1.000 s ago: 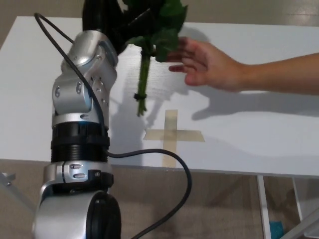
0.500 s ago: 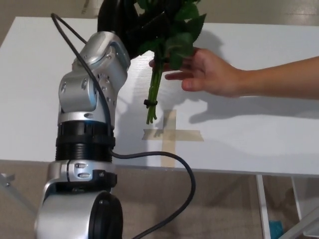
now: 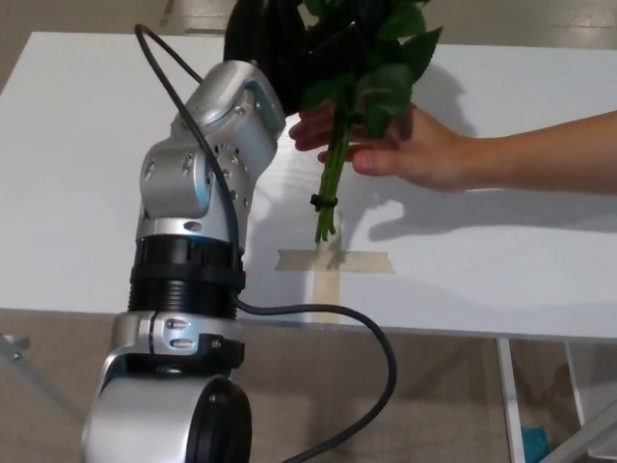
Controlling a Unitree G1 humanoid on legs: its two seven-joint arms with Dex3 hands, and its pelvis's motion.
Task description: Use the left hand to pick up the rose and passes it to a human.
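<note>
One left hand (image 3: pixel 275 39) at the far edge grips the rose (image 3: pixel 337 145), fingers closed around its upper stem; the bloom is out of view past the top edge. Its stem hangs above the white table (image 3: pixel 501 260), touching a person's hand (image 3: pixel 400 145) reaching from the right

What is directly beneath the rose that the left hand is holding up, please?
Below the rose's stem ends lies a tape cross on the white table. A person's hand reaches in behind the stems. The bloom is out of view past the top edge.
</note>
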